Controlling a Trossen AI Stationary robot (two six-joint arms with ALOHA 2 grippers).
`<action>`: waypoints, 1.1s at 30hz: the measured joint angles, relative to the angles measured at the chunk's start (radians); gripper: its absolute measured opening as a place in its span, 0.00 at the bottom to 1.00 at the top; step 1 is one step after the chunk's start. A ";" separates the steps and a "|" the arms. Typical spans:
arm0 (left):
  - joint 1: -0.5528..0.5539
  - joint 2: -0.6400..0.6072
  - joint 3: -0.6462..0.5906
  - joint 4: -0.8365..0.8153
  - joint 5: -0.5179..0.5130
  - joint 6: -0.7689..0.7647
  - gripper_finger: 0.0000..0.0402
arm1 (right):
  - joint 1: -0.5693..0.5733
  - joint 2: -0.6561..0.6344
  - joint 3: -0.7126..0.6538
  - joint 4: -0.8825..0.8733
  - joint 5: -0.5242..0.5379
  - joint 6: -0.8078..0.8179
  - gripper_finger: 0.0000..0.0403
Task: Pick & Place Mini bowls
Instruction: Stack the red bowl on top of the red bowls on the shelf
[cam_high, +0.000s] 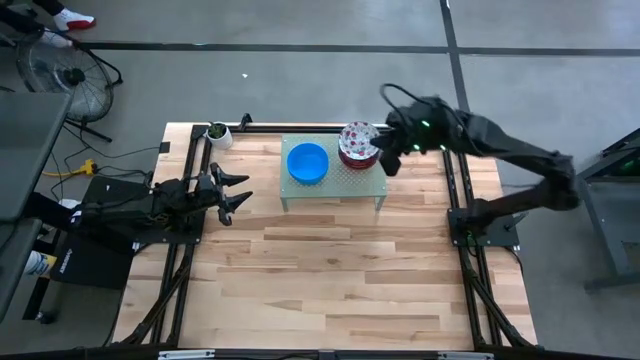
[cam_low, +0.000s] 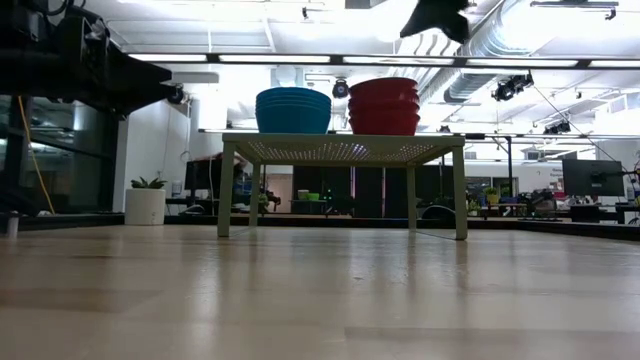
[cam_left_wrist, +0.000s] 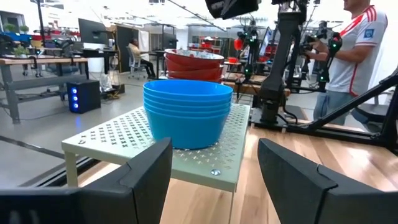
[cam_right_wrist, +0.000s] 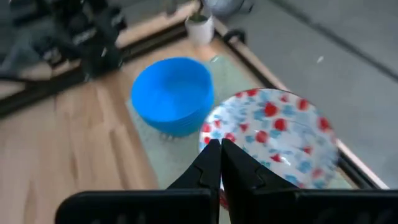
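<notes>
We see two stacks of mini bowls on a small green rack (cam_high: 300, 190) near the far edge of the tabletop (cam_high: 330, 280). The blue stack (cam_high: 307, 163) sits on the rack's left half. The red and white flowered stack (cam_high: 357, 143) sits on its right half, at the far right corner.

We think these bowls are light, stiff and smooth. They could slip, and bowls nested this snugly may stick and come up two at a time. The rim looks like the best place to grab: one finger inside, one outside, on the top bowl only.

Our right gripper (cam_right_wrist: 221, 163) hangs just above the near rim of the flowered stack. Its two fingers are pressed together and hold nothing. We cannot tell if the tips touch the bowl. They would need to spread before they could pinch a rim.

Our left gripper (cam_left_wrist: 214, 174) waits near the left edge of the tabletop, pointing at the blue stack. Its fingers are partly open and are empty.
</notes>
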 joint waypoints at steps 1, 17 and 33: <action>0.000 0.000 0.000 -0.001 0.000 0.000 0.58 | 0.004 -0.050 -0.071 0.059 0.020 0.015 0.00; 0.000 0.010 0.000 0.001 -0.026 -0.002 0.58 | -0.074 -0.329 -0.670 0.838 0.018 -0.131 0.00; 0.000 0.010 0.000 0.001 -0.034 -0.029 0.58 | -0.327 -0.041 -0.601 0.945 -0.329 -0.178 0.00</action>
